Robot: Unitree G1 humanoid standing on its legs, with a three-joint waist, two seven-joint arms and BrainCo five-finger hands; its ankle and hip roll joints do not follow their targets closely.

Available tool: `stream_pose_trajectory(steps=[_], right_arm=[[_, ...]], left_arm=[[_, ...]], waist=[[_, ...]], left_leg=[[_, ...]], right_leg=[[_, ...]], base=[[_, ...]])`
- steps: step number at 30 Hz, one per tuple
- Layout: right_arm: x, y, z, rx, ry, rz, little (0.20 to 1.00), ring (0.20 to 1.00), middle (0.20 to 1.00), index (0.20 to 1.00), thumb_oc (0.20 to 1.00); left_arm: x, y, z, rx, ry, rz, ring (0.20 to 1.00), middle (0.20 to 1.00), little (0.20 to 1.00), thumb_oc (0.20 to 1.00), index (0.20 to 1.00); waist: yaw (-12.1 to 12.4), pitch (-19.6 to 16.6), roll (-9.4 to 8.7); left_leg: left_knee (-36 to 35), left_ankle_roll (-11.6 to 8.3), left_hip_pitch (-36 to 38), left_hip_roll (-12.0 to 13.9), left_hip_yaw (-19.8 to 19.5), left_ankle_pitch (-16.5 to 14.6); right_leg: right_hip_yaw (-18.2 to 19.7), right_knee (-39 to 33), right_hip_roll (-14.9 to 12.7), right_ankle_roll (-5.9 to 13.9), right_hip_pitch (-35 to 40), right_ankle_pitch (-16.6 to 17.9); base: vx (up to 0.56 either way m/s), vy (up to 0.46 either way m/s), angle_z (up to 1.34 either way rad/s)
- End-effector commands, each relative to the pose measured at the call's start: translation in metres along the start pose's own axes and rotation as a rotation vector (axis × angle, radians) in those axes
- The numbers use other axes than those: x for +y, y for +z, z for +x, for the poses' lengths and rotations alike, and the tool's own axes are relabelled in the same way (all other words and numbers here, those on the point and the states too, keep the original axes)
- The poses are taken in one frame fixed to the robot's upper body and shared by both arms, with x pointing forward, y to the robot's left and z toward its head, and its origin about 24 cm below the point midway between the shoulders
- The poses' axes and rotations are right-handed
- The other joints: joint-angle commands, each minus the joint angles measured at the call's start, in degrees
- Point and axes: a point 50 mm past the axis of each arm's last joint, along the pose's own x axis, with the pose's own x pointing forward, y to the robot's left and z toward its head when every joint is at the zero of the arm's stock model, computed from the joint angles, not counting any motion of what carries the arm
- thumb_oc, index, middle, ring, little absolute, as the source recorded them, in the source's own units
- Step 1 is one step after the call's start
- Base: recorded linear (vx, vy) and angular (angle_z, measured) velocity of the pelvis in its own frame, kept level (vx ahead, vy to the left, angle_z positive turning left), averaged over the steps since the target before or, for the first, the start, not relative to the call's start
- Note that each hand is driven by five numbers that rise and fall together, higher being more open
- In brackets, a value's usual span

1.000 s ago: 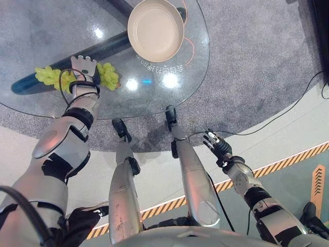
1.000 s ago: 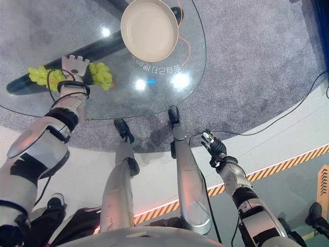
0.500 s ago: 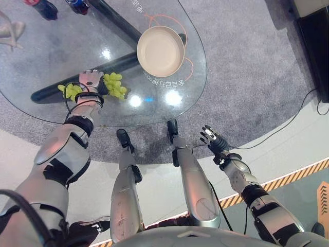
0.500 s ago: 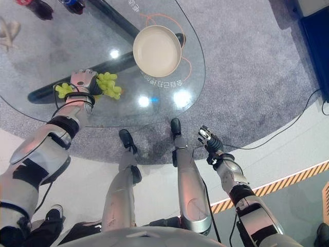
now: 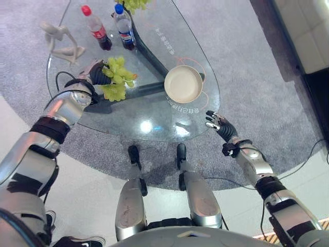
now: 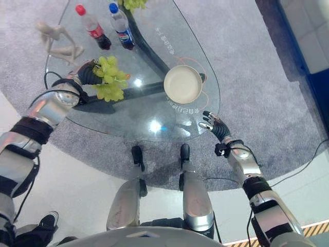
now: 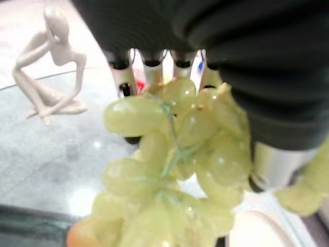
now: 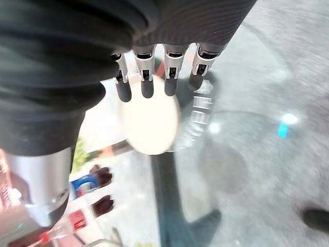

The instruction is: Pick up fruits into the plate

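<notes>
Left robot hand point(image 5: 95, 73), in the eye views, is clenched around a bunch of green grapes point(image 5: 117, 77) lifted over the glass bench point(image 5: 154, 121), well apart from the empty plate point(image 5: 183, 84); this looks like the carry step, and next the bunch must be passed to the right hand. Left wrist view adds the fingers point(image 7: 121, 77) curled behind the bunch, and a pale figurine point(image 7: 47, 62) beyond. Right wrist view gives the right robot hand point(image 8: 149, 77) relaxed, holding nothing, near the bench edge by the plate.

**Colours on the glass table**

Pale green grapes point(image 5: 115, 78) are seen. The plate point(image 5: 183, 84) is cream. Beyond the grapes, one bottle point(image 5: 94, 28) is capped red, another point(image 5: 124, 27) blue. The figurine point(image 5: 60, 41) is off-white; the carpet point(image 5: 247, 77) is speckled grey.
</notes>
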Motion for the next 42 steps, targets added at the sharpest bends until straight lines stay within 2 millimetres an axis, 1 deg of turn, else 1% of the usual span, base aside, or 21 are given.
stream_pose_trajectory(steps=[1,2,5,7,10,11,13,15,16,21,26,27,30,31,33,35,37,42], right_arm=[[-0.008,0.017,-0.006,-0.051,0.03,-0.051,1.0,1.0,1.0,1.0,1.0],[-0.007,0.017,-0.007,-0.051,0.033,-0.052,1.0,1.0,1.0,1.0,1.0],[-0.001,0.023,-0.006,-0.046,0.082,-0.106,1.0,1.0,1.0,1.0,1.0],[0.006,0.026,-0.006,-0.027,0.134,-0.15,1.0,1.0,1.0,1.0,1.0],[0.013,0.03,-0.005,-0.008,0.186,-0.194,1.0,1.0,1.0,1.0,1.0],[0.014,0.031,-0.004,-0.008,0.193,-0.195,1.0,1.0,1.0,1.0,1.0],[0.021,0.034,-0.002,0.003,0.248,-0.194,1.0,1.0,1.0,1.0,1.0],[0.024,0.035,-0.001,0.006,0.267,-0.193,1.0,1.0,1.0,1.0,1.0],[0.029,0.035,-0.001,0.01,0.303,-0.196,1.0,1.0,1.0,1.0,1.0],[0.048,0.035,0.001,0.021,0.411,-0.156,1.0,1.0,1.0,1.0,1.0],[0.075,0.033,0.006,0.026,0.517,-0.118,1.0,1.0,1.0,1.0,1.0],[0.078,0.033,0.007,0.026,0.528,-0.113,1.0,1.0,1.0,1.0,1.0],[0.095,0.032,0.01,0.021,0.579,-0.071,1.0,1.0,1.0,1.0,1.0],[0.097,0.032,0.01,0.02,0.583,-0.068,1.0,1.0,1.0,1.0,1.0],[0.11,0.031,0.011,0.018,0.631,-0.043,1.0,1.0,1.0,1.0,1.0],[0.116,0.031,0.01,0.017,0.658,-0.027,1.0,1.0,1.0,1.0,1.0],[0.128,0.029,0.009,0.021,0.709,-0.002,1.0,1.0,1.0,1.0,1.0],[0.144,0.029,0.007,0.029,0.768,0.03,1.0,1.0,1.0,1.0,1.0]], left_arm=[[-0.011,0.01,-0.008,-0.105,-0.112,-0.251,0.2,0.2,0.2,0.2,0.2],[-0.011,0.01,-0.009,-0.108,-0.114,-0.255,0.2,0.2,0.2,0.2,0.2],[-0.019,0.014,-0.017,-0.153,-0.209,-0.328,0.2,0.2,0.2,0.2,0.2],[-0.031,0.019,-0.026,-0.192,-0.305,-0.389,0.2,0.2,0.2,0.2,0.2],[-0.042,0.024,-0.032,-0.222,-0.401,-0.435,0.2,0.2,0.2,0.2,0.2],[-0.043,0.025,-0.033,-0.228,-0.41,-0.442,0.2,0.2,0.2,0.2,0.2],[-0.05,0.03,-0.037,-0.258,-0.484,-0.485,0.2,0.2,0.2,0.2,0.2],[-0.053,0.033,-0.039,-0.269,-0.508,-0.501,0.2,0.2,0.2,0.2,0.2],[-0.058,0.036,-0.041,-0.29,-0.552,-0.528,0.2,0.2,0.2,0.2,0.2],[-0.071,0.051,-0.049,-0.359,-0.654,-0.579,0.2,0.2,0.2,0.2,0.2],[-0.086,0.077,-0.052,-0.462,-0.733,-0.644,0.2,0.2,0.2,0.2,0.2],[-0.087,0.08,-0.052,-0.472,-0.739,-0.648,0.2,0.2,0.2,0.2,0.2],[-0.096,0.097,-0.053,-0.532,-0.781,-0.671,0.2,0.2,0.2,0.2,0.2],[-0.096,0.098,-0.053,-0.536,-0.783,-0.673,0.2,0.2,0.2,0.2,0.2],[-0.101,0.111,-0.055,-0.579,-0.809,-0.683,0.2,0.2,0.2,0.2,0.2],[-0.103,0.116,-0.055,-0.597,-0.815,-0.69,0.2,0.2,0.2,0.2,0.2],[-0.106,0.127,-0.056,-0.628,-0.831,-0.706,0.2,0.2,0.2,0.2,0.2],[-0.108,0.138,-0.058,-0.656,-0.83,-0.709,0.2,0.2,0.2,0.2,0.2]], waist=[[1.01,-10.07,1.7],[0.99,-10.12,1.7],[1.79,-13.19,1.59],[2.6,-16.24,1.64],[3.23,-18.98,1.61],[3.25,-19.12,1.62],[3.62,-20.81,1.53],[3.69,-21.36,1.51],[3.88,-22.12,1.53],[4.21,-23.56,1.66],[4.45,-24.58,2.0],[4.46,-24.6,2.04],[4.52,-24.83,2.12],[4.52,-24.83,2.11],[4.41,-24.89,2.17],[4.34,-24.97,2.24],[4.22,-25.0,2.26],[3.96,-24.93,2.19]], left_leg=[[0.9,-0.26,3.64,-2.09,2.54,-6.95],[0.89,-0.25,3.83,-2.09,2.56,-6.99],[0.93,0.07,6.11,-2.26,2.44,-7.49],[0.89,0.35,8.72,-2.46,2.24,-8.19],[0.75,0.62,11.19,-2.62,1.99,-8.81],[0.72,0.65,11.44,-2.65,1.93,-8.88],[0.47,0.82,13.44,-2.84,1.69,-9.43],[0.39,0.9,14.12,-2.92,1.58,-9.66],[0.25,1.05,15.06,-3.06,1.41,-9.97],[0.06,1.35,17.22,-3.32,1.16,-10.7],[0.06,1.57,18.46,-3.49,1.09,-11.39],[0.06,1.61,18.55,-3.52,1.02,-11.44],[0.06,1.73,18.82,-3.72,0.76,-11.65],[0.06,1.74,18.85,-3.73,0.73,-11.66],[0.06,1.86,18.92,-3.76,0.78,-11.71],[0.06,1.88,18.98,-3.78,0.85,-11.75],[0.06,1.97,19.11,-3.87,0.88,-11.86],[0.06,2.08,19.42,-3.97,1.05,-12.07]], right_leg=[[0.54,3.4,0.02,1.21,-0.16,-1.33],[0.54,3.34,0.01,1.22,0.04,-1.35],[0.37,2.68,-0.22,1.28,2.92,-1.59],[0.04,1.83,-0.43,1.3,6.05,-1.84],[-0.33,0.97,-0.75,1.36,8.89,-1.99],[-0.35,0.87,-0.77,1.37,9.16,-2.02],[-0.71,0.06,-1.0,1.44,11.46,-2.11],[-0.77,-0.26,-1.07,1.46,12.26,-2.14],[-0.97,-0.78,-1.18,1.51,13.39,-2.16],[-1.59,-1.92,-1.53,1.67,15.91,-2.14],[-2.21,-2.43,-1.8,1.78,17.26,-2.29],[-2.24,-2.46,-1.81,1.78,17.36,-2.31],[-2.47,-2.59,-1.97,1.86,17.73,-2.32],[-2.46,-2.6,-1.97,1.87,17.75,-2.31],[-2.48,-2.63,-2.07,1.86,17.77,-2.27],[-2.48,-2.61,-2.09,1.83,17.77,-2.3],[-2.43,-2.64,-2.09,1.82,17.88,-2.33],[-2.32,-2.71,-2.11,1.88,17.99,-2.3]], base=[[0.18,-0.024,0.06],[0.2,-0.025,0.05],[0.19,-0.002,0.02],[0.29,0.014,-0.01],[0.2,0.011,-0.01],[0.11,0.014,0.02],[0.14,0.016,0.05],[0.1,0.021,0.02],[0.09,0.027,0.02],[0.05,0.016,0.02],[0.02,0.021,0.06],[-0.01,0.021,0.07],[-0.01,0.015,0.07],[0.0,0.007,0.04],[0.0,0.0,0.0],[0.0,0.0,0.0],[0.0,0.0,0.0],[0.0,0.0,0.0]])
